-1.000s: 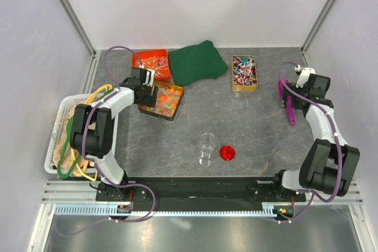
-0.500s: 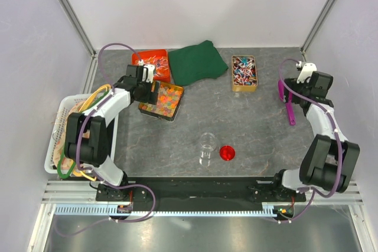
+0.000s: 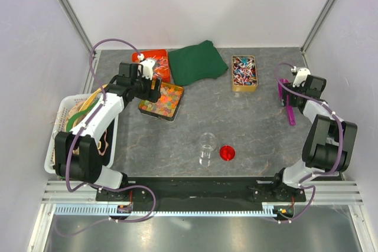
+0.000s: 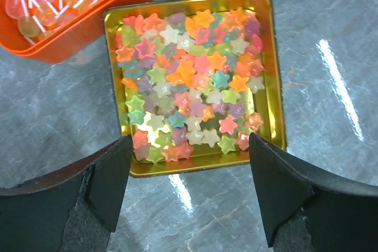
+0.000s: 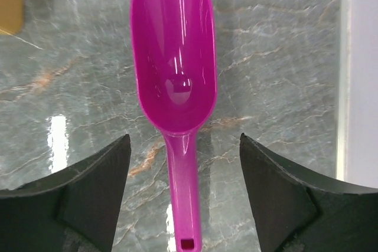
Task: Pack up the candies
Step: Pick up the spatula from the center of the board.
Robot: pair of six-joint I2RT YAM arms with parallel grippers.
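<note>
Hovering above the gold tin (image 4: 270, 87), the left end effector (image 4: 190, 172) is released, its two dark fingers (image 4: 112, 187) spread wide on either side of the tin's near edge and touching nothing. The candies (image 4: 189, 81), star-shaped pieces in orange, yellow, pink and green, fill that tin, which sits on the counter (image 3: 254, 122) just beside an orange tray (image 4: 88, 28) of stick sweets. At the far right of the counter the right end effector (image 5: 184, 163) is also released, its fingers apart with the handle of a magenta scoop (image 5: 174, 57) lying between them, a gap showing on each side. In the overhead view a clear jar (image 3: 207, 146) stands upright near the arms' bases with a red lid (image 3: 227, 153) just beside it, well apart from the candy tin.
</note>
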